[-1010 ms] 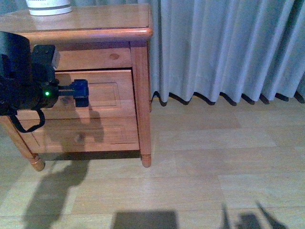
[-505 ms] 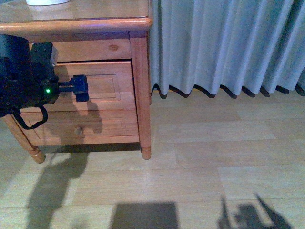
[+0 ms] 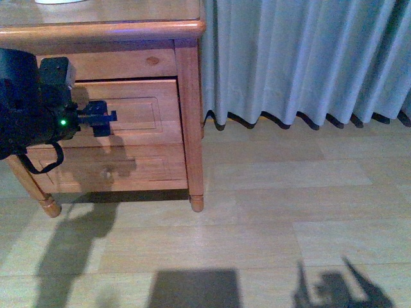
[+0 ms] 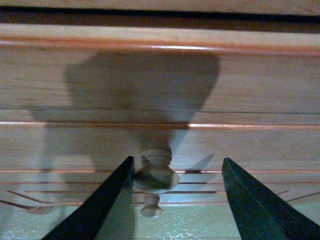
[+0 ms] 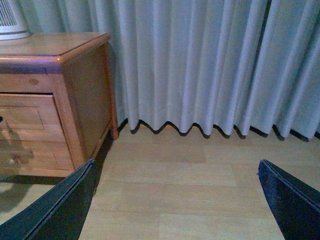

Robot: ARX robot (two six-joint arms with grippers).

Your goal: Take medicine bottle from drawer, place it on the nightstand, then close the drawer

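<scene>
nightstand [image 3: 190, 96] front: drawer [image 3: 144, 120] knob [image 4: 155, 177] between spread left claw [image 4: 177, 160]

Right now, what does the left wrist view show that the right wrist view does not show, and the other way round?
Only the left wrist view: the round knob of the drawer, close up between the fingers of the open left claw. Only the right wrist view: the curtain, the floor, the side of the nightstand, a white ribbed device on its top, and the open right claw, holding nothing. Both: the drawer front. The medicine bottle shows in neither.
</scene>
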